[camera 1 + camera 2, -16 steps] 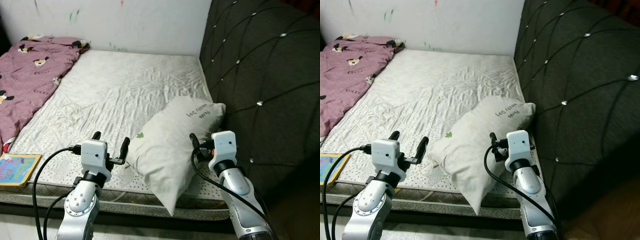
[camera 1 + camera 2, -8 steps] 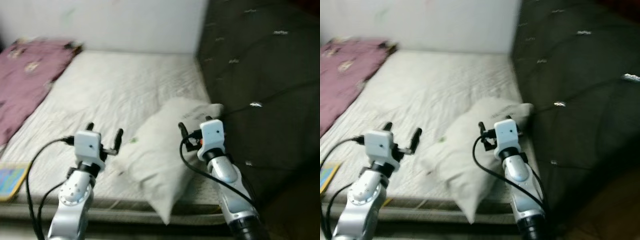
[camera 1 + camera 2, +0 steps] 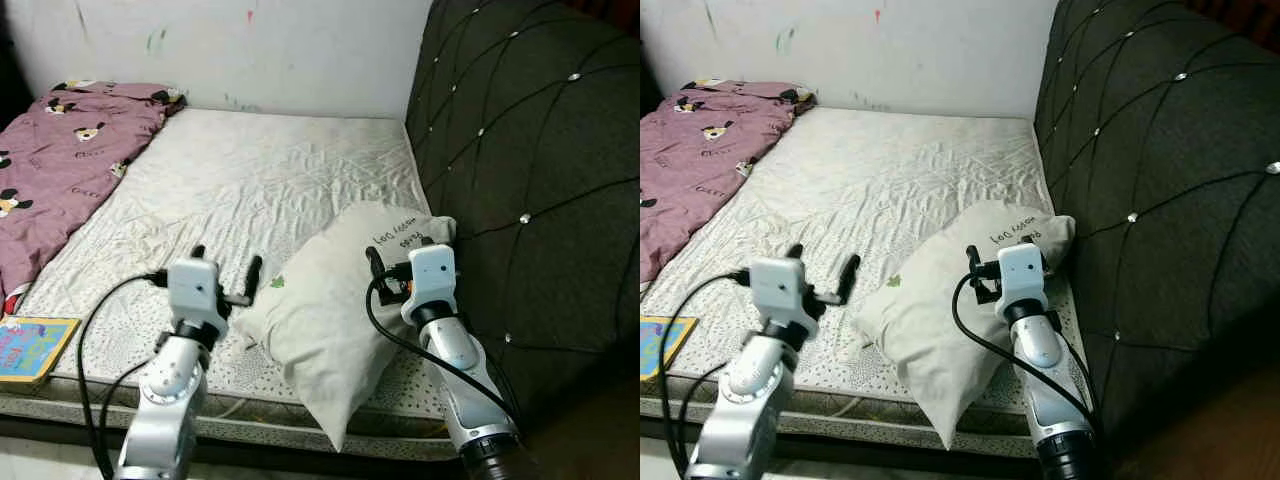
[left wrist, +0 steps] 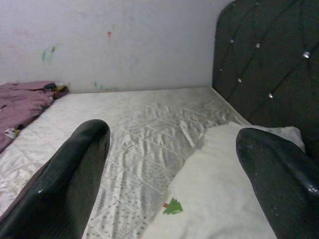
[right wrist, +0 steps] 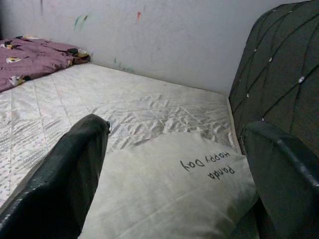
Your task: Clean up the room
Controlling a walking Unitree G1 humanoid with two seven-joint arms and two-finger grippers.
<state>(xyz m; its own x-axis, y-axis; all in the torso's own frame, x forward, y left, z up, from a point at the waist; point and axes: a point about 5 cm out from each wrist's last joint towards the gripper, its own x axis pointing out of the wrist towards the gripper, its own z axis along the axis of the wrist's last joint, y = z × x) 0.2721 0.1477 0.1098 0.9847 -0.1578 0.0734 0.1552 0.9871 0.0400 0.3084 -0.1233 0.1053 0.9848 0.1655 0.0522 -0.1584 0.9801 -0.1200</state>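
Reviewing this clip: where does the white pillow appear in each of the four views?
Left eye view: pillow at lower centre, between both arms.
Right eye view: pillow at lower centre.
Left wrist view: lower right, with a green tree print.
Right wrist view: bottom centre, lettering visible.
Shared landmark: dark tufted headboard beside it.

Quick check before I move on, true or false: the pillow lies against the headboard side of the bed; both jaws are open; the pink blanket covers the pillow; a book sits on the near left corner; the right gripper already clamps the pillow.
1. The pillow lies by the dark headboard. True.
2. Left gripper and right gripper both have open jaws. True.
3. The pink blanket covers the pillow. False: it lies on the mattress's far left, apart from it.
4. A book sits on the near left corner. True.
5. The right gripper clamps the pillow. False: it hovers open above it.
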